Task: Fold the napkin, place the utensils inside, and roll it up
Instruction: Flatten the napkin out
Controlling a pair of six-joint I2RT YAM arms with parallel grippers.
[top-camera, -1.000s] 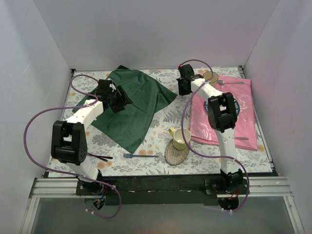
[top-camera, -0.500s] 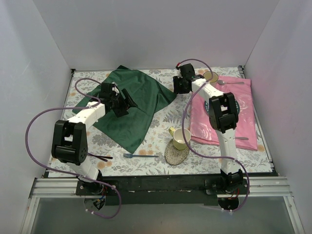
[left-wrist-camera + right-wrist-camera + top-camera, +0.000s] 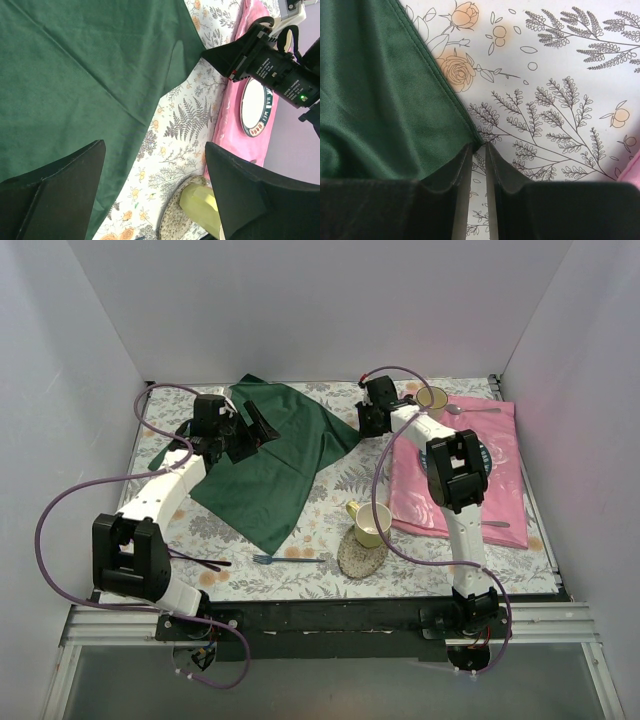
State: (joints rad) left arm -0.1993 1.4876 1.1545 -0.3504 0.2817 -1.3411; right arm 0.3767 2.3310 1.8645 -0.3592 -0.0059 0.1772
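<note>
Dark green napkin (image 3: pixel 275 455), spread flat, lightly creased.

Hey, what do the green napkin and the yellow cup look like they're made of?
The green napkin looks like woven cloth, matte with a faint sheen: fine weave, stitched hem, soft creases. The yellow cup seems glazed ceramic or plastic, smooth; too small to tell which.

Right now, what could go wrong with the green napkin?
The right gripper seems to pinch only the very corner tip of the napkin, so the cloth could slip out when pulled. The left gripper is open above the napkin, holding nothing down, so the whole cloth might slide instead of folding, perhaps toward the fork.
</note>
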